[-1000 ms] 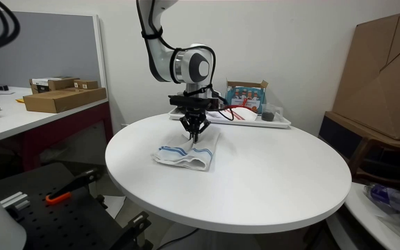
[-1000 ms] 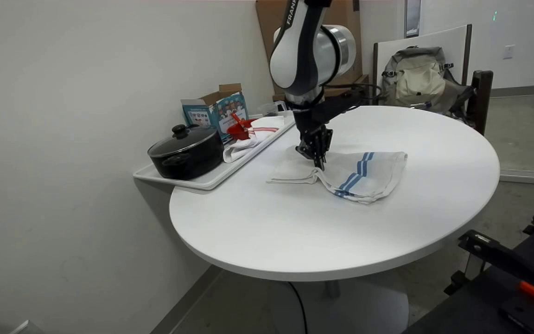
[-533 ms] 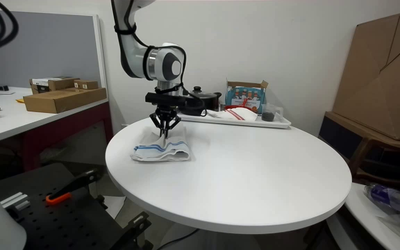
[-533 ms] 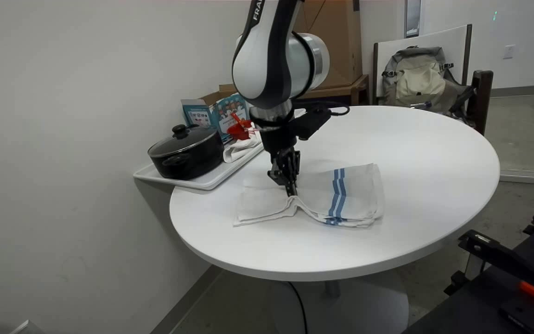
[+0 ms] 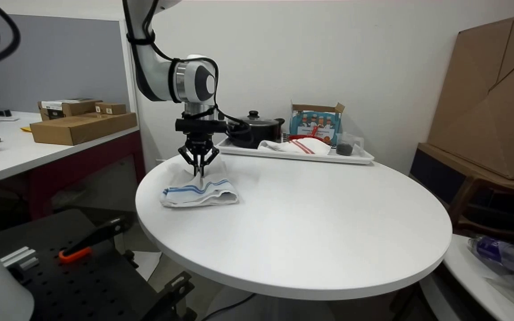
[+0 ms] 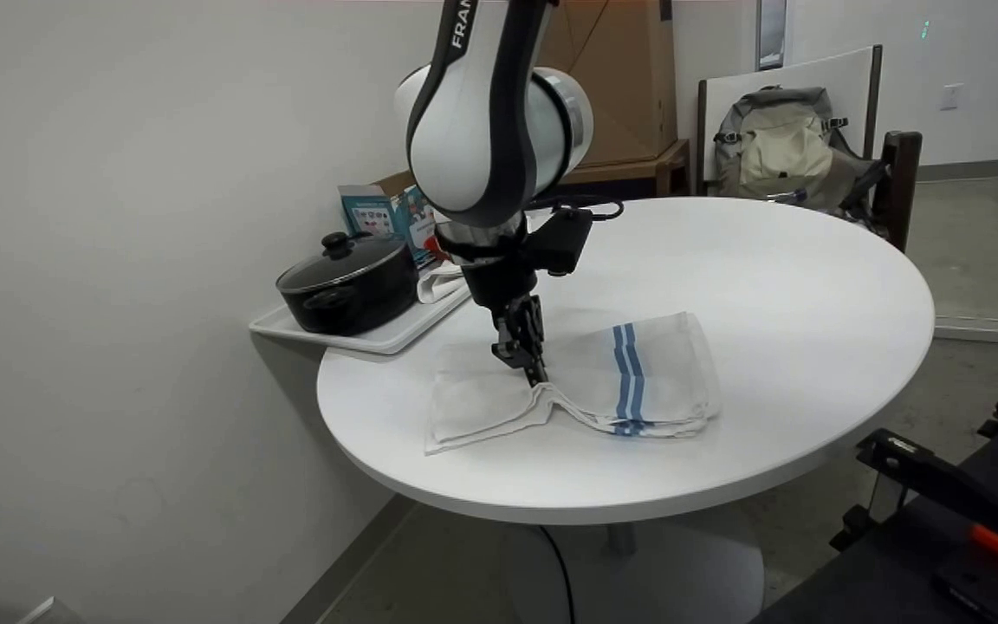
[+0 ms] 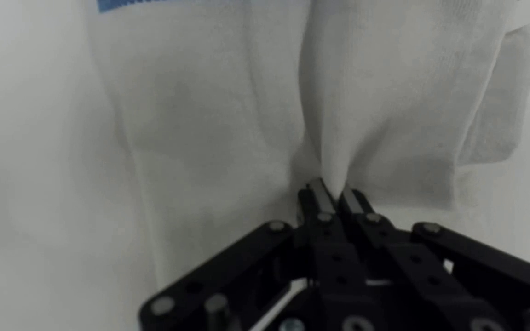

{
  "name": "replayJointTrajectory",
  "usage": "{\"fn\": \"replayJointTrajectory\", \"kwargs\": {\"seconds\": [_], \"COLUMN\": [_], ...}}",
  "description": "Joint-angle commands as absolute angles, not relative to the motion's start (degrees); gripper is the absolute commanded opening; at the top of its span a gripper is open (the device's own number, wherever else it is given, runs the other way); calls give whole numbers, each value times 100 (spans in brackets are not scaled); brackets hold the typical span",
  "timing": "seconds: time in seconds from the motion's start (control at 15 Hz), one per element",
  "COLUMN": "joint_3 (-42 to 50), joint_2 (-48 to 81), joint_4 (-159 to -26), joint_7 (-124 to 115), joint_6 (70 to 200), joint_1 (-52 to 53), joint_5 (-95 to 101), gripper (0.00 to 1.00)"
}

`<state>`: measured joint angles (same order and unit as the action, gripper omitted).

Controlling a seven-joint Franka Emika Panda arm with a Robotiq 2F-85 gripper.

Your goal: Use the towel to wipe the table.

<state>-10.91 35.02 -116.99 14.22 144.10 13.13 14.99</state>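
The white towel with blue stripes lies folded on the left part of the round white table. In an exterior view the towel lies toward the near side of the table. My gripper points down and is shut on a pinched fold of the towel; it also shows in an exterior view. In the wrist view the towel rises in a ridge between the fingertips. The rest of the towel spreads flat on both sides of the fingers. The fingertips partly hide the pinched cloth.
A white tray stands at the table's wall side. It holds a black lidded pot, a red-striped cloth, a blue box and a clear cup. The pot stands near the arm in an exterior view.
My gripper has dragged the towel left across the table, and toward the viewer in an exterior view. The motion is smaller over the last half second. The grip on the fold is unchanged.
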Motion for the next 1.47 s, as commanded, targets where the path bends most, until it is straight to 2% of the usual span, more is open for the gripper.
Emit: {"fn": "replayJointTrajectory", "kwargs": {"seconds": [0.0,0.67,1.4], "joint_3": [-780,-444,121], "joint_2": [3484,3710,5232], "joint_4": [-11767,-10792,-8504], "joint_7": [1260,1282,1444], "joint_6": [14274,14094,13123], "joint_1": [1324,1332,737], "joint_5": [1644,1947,1818], "gripper": [1,1,1]}}
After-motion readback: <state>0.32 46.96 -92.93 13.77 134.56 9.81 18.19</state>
